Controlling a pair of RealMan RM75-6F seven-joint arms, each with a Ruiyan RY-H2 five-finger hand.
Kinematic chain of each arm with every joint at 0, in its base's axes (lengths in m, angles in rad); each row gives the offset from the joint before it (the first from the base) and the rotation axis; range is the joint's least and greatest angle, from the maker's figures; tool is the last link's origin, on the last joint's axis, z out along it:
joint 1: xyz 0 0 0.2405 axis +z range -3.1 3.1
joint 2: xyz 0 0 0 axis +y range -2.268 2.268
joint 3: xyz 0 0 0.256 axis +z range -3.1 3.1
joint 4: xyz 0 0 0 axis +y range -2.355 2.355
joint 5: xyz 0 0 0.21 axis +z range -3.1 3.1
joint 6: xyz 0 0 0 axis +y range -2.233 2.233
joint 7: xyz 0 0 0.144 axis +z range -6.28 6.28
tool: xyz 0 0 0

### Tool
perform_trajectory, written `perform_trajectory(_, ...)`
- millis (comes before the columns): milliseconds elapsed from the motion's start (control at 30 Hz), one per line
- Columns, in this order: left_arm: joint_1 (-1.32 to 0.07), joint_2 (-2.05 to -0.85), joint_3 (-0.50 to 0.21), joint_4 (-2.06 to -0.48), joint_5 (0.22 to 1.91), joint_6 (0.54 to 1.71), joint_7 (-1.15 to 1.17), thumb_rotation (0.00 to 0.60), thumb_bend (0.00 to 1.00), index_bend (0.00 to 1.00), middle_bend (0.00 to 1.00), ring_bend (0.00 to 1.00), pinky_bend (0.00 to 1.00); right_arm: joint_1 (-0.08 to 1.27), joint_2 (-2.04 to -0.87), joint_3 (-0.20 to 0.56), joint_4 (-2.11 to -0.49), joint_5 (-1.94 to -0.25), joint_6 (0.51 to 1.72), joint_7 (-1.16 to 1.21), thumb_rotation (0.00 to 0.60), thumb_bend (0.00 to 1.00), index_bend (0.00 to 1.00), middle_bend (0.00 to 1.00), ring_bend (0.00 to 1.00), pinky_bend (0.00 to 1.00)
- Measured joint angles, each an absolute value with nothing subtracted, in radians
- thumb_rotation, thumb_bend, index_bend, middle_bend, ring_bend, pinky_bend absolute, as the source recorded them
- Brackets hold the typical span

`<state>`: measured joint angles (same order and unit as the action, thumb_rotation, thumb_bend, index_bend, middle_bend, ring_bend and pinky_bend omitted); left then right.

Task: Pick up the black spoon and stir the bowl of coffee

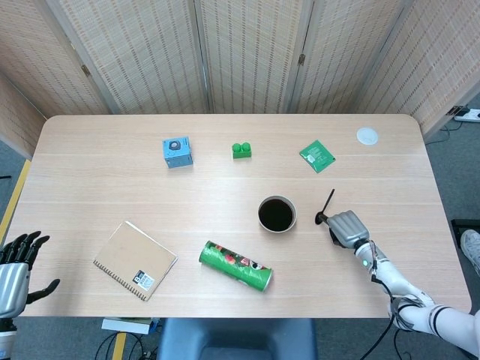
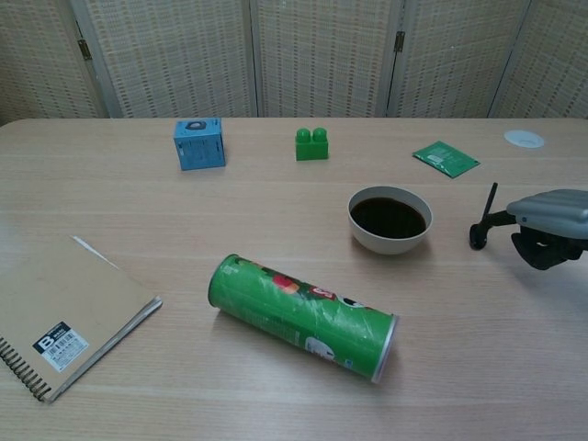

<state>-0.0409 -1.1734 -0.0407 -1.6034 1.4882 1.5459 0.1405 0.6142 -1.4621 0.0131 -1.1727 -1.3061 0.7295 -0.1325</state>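
Observation:
The white bowl of dark coffee [image 1: 277, 214] [image 2: 390, 220] stands right of the table's middle. My right hand [image 1: 346, 227] [image 2: 551, 227] hovers low over the table just right of the bowl, fingers curled. A fingertip presses on the black spoon [image 1: 325, 205] [image 2: 484, 215] at its lower end. The thin handle points up and away, and the spoon stays outside the bowl, about a hand's width from its rim. My left hand [image 1: 15, 262] hangs off the table's near left corner with fingers spread and nothing in it; the chest view does not show it.
A green chips can [image 1: 235, 264] [image 2: 303, 315] lies on its side in front of the bowl. A brown notebook [image 1: 136, 260] sits near left. Farther back are a blue cube [image 1: 177, 152], a green brick [image 1: 241, 150], a green packet [image 1: 317, 156] and a white disc [image 1: 367, 135].

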Motion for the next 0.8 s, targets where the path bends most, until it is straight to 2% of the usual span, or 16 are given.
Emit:
perform_trajectory(333,-0.037,-1.176,-0.039,-1.609,1.489,1.548,0.148,0.6,0.2,0.2,0.15,0.12,0.18,0.591,-1.378,-0.015,-1.198,-1.34,0.757,-0.12,0.6,0.97,0.27,0.97,1.0,1.0)
perform_trajectory(800,-0.03,-1.174,-0.035,-1.609,1.489,1.551,0.148,0.6,0.2,0.2,0.15,0.12,0.18,0.593,-1.398,-0.024,-1.195,-1.375,0.76,-0.094,0.6,0.97,0.27,0.97,1.0,1.0)
